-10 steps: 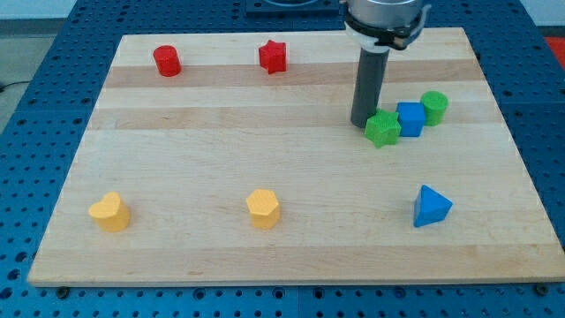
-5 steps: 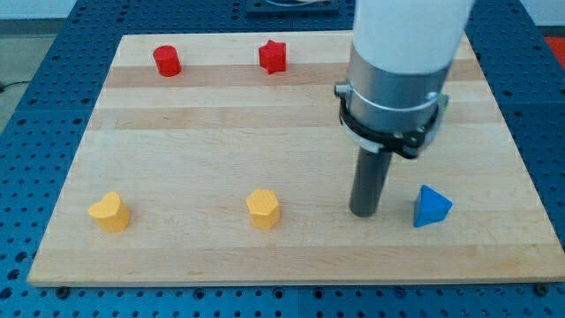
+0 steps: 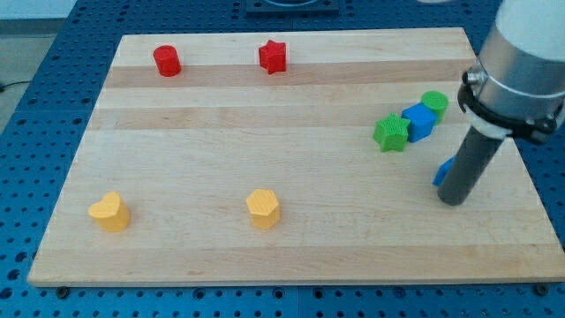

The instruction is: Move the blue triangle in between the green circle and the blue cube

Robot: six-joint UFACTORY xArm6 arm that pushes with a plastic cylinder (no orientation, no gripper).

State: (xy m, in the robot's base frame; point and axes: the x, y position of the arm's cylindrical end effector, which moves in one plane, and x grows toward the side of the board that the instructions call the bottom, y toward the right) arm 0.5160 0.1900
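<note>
The blue triangle [image 3: 443, 172] is mostly hidden behind my rod; only a sliver shows at the rod's left side, right of the board's middle height. My tip [image 3: 453, 200] rests on the board directly in front of it, touching it. The blue cube [image 3: 418, 120] lies above, with the green circle [image 3: 434, 103] touching its upper right and a green star [image 3: 390, 132] touching its lower left. The three form a diagonal row above and left of my tip.
A red cylinder [image 3: 166, 60] and a red star [image 3: 274, 56] sit near the top edge. A yellow heart [image 3: 109, 213] and a yellow hexagon [image 3: 263, 208] sit near the bottom left. The board's right edge [image 3: 521, 168] is close to my rod.
My tip moved from left of the blue triangle around to its lower right. The triangle has been pushed up and a little right, toward the cube group.
</note>
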